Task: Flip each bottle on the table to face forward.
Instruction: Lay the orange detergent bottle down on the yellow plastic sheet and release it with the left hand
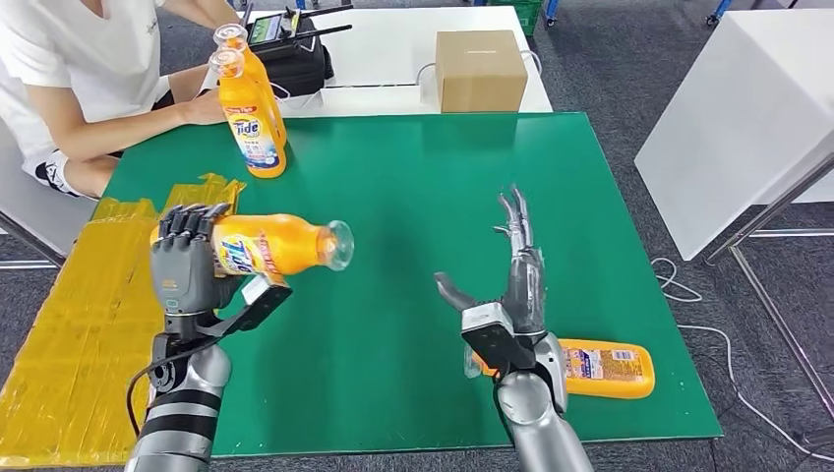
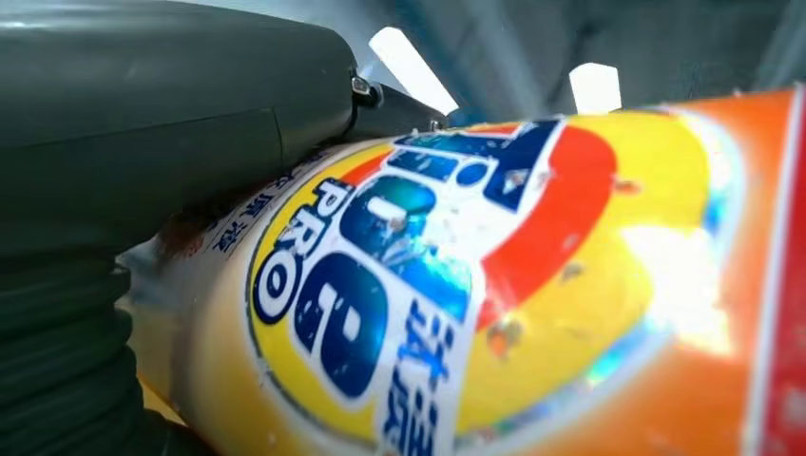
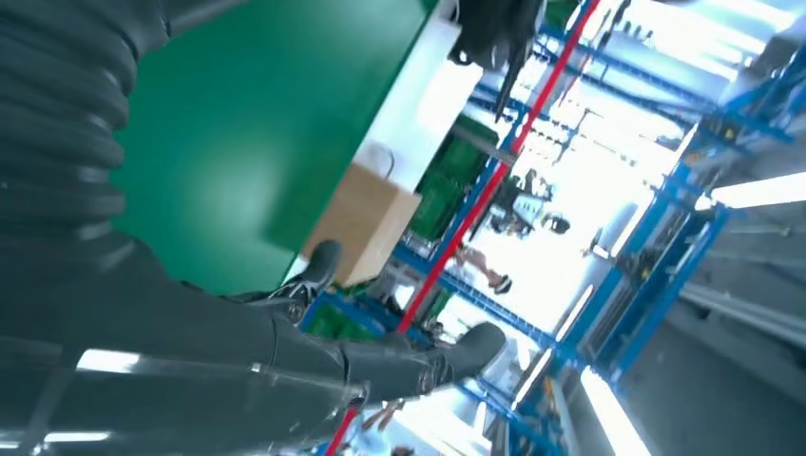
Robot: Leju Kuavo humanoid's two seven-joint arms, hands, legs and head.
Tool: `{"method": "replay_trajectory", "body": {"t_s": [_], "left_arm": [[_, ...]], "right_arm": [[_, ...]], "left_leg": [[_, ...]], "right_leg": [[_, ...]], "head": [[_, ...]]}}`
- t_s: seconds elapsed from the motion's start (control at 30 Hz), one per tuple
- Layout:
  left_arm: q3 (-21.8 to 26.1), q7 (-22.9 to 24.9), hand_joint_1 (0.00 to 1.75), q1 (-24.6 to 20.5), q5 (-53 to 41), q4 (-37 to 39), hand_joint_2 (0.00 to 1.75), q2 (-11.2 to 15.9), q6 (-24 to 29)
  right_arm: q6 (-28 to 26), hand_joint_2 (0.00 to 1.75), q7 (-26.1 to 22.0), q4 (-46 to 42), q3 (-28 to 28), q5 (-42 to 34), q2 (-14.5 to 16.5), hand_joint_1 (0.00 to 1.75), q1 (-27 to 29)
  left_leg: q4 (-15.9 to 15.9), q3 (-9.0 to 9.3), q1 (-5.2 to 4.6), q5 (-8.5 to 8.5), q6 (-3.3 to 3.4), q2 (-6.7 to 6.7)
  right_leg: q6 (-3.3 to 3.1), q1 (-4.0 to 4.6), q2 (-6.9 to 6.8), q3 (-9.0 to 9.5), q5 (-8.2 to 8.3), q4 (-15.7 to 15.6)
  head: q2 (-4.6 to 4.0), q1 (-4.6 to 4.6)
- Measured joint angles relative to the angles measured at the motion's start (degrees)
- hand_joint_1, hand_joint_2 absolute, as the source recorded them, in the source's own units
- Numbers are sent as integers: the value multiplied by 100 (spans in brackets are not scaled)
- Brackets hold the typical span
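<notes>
Head view. The left hand (image 1: 185, 258) grips an orange detergent bottle (image 1: 278, 245) around its base end, holding it on its side above the green counter (image 1: 413, 187); the clear cap points toward the counter's middle and the label faces the camera. The right hand (image 1: 511, 285) is empty, fingers extended straight forward and thumb spread to the side, raised over the counter. Just behind this hand's wrist a second orange bottle (image 1: 605, 368) lies flat near the counter's near right edge, partly hidden by the forearm, a small-print label facing up. Two upright orange bottles (image 1: 252, 118) stand close together at the far left corner, one behind the other, the front one showing its brand label. A person's hand (image 1: 204, 106) rests beside them. A cardboard box (image 1: 480, 70) sits on a white table (image 1: 393, 39) beyond the counter. Yellow sheeting (image 1: 69, 324) lies on the left part of the counter.

Left wrist view. The held bottle (image 2: 532, 313) is seen close up, its blue, red and yellow label blurred; the thick grey thumb (image 2: 171, 123) presses along its side.

Right wrist view. The right hand's fingers (image 3: 418, 361) stretch out with nothing between them, over the green counter (image 3: 257, 123); the cardboard box (image 3: 366, 218) lies past the counter's edge.
</notes>
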Motion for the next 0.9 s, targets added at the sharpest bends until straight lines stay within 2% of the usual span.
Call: {"method": "replay_trajectory", "body": {"t_s": [0.13,0.63,0.73,0.9], "left_arm": [[101,38,175,4,420,-55,175,-24,-116],[207,89,175,7,373,-97,175,-69,-133],[223,322,175,4,-10,-91,175,-73,-138],[256,1050,175,-38,-1457,19,175,-22,-141]], "right_arm": [[-15,175,-9,-305,-266,7,9,0,138],[-18,175,-15,-568,-443,5,11,0,229],[-27,175,-29,-577,-445,-10,11,0,236],[-31,175,-92,-580,-447,-87,10,0,236]], "left_leg": [[2,8,-6,1,1,24],[2,10,-6,1,1,27],[2,10,-6,1,1,28],[2,10,-6,1,1,27]], "right_leg": [[1,-5,20,-2,6,-1],[2,-4,21,-2,6,0],[2,-4,22,-1,6,0],[2,-4,23,-1,6,0]], "head": [[0,-1],[0,1],[0,1],[0,1]]}}
